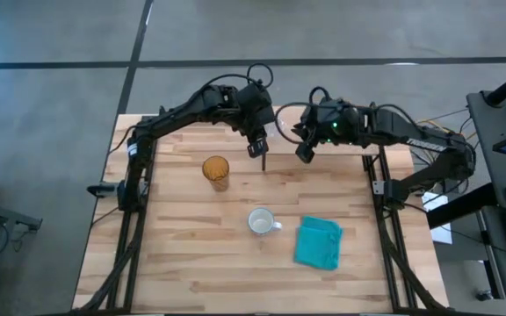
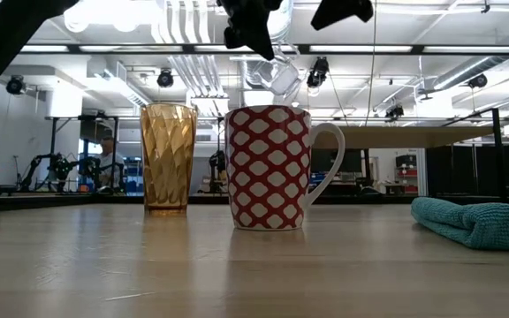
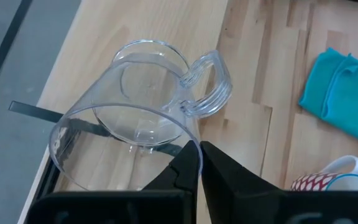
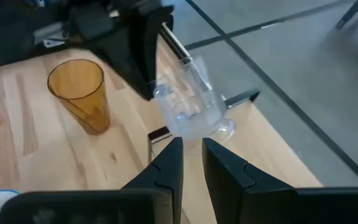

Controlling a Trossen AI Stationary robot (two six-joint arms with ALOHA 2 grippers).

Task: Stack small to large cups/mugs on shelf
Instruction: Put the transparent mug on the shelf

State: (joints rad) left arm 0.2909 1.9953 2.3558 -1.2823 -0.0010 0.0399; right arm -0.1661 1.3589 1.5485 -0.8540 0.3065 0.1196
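Glass cup [image 3: 138, 121] — small, clear, handled — hangs tilted in the air over the table's far edge, pinched by its rim in the left gripper [image 3: 197, 163], whose fingers are closed on the wall. It looks light but slick and breakable, so a rim pinch seems workable only if kept gentle. The right gripper [image 4: 191, 163] waits just beside it, fingers slightly parted and empty. Below stand the amber tumbler [image 1: 216, 171] and the patterned mug [image 1: 261, 221] — the shelf is perhaps the board seen at the low view's right.

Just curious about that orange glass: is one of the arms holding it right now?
No. The tumbler stands alone on the table, while the left tool holds the clear cup up in the air.
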